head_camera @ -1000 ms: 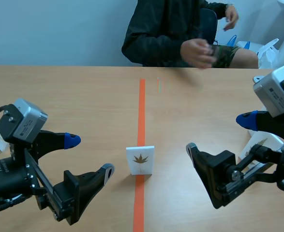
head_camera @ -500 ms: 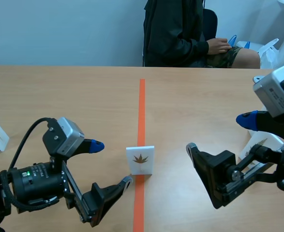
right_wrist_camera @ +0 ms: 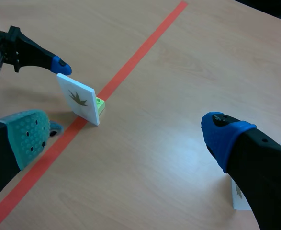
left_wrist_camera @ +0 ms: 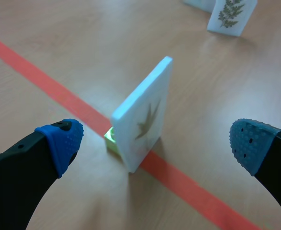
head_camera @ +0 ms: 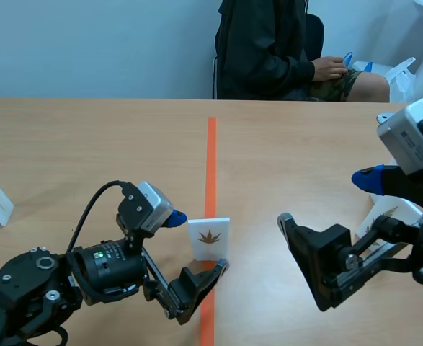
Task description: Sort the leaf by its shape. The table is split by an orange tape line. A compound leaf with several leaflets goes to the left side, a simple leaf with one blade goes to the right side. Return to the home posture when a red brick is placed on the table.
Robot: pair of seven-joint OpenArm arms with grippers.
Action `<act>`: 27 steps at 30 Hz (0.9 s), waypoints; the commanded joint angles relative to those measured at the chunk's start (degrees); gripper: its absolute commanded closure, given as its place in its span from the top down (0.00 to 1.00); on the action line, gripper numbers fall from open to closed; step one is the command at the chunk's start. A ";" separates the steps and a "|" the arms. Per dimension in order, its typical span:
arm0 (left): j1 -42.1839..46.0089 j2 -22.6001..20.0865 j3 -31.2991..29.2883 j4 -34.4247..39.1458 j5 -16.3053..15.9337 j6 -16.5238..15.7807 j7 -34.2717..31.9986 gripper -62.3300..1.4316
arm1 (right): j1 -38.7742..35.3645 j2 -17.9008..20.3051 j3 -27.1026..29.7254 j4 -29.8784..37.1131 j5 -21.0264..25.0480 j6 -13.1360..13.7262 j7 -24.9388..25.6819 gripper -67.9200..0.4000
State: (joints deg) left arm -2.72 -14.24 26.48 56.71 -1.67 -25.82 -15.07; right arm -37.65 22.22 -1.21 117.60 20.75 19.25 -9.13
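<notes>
Now we have the left gripper point(left_wrist_camera: 154, 143) spread wide, with one blue pad point(left_wrist_camera: 63, 139) on each side of the card point(head_camera: 209, 238) and neither touching it. The card stands upright between the fingers on a small green base point(left_wrist_camera: 110, 136), right on the tape line point(head_camera: 211, 158).

As we read it, the step in hand is the grasp. The card does not sit square to us: its faces are turned at an angle to the line along which the pads would meet. If we squeeze as we are, one pad will likely catch an edge first and swing or topple the card. So we would turn the wrist a little until the pads face the two flat sides. We would also centre the card between them, so that both pads arrive together, and then close slowly. Gripping at mid-height or lower should keep it from tipping on its small base.

The printed leaf shows pointed lobes spreading from one centre. We take it for a single lobed blade, though the print is too small to be sure. If so, the card belongs past the line on the side of the right gripper point(right_wrist_camera: 126, 133). That gripper is also spread open, holds nothing and is well apart from the card. A fern-like card point(left_wrist_camera: 231, 14) stands far ahead of our fingers and should be out of the way.
</notes>
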 commanded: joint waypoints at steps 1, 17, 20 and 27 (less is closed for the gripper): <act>-0.94 1.07 0.13 0.44 0.72 1.53 -1.01 1.00 | 0.50 0.00 0.44 0.09 0.20 0.00 0.85 1.00; -3.34 3.91 1.27 -5.03 0.92 5.20 -2.60 0.77 | 0.50 0.00 0.44 0.09 0.20 0.00 0.85 1.00; -3.34 3.91 1.27 -5.03 0.92 5.20 -2.99 0.64 | 0.50 0.00 0.44 0.09 0.20 0.00 0.85 1.00; -3.34 3.91 1.27 -5.03 0.90 5.20 -3.13 0.28 | 0.50 0.00 0.44 0.09 0.20 0.00 0.85 1.00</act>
State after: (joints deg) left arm -5.72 -10.61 27.75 50.46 -0.23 -20.58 -17.06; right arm -37.65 22.22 -1.21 117.60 20.75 19.27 -9.13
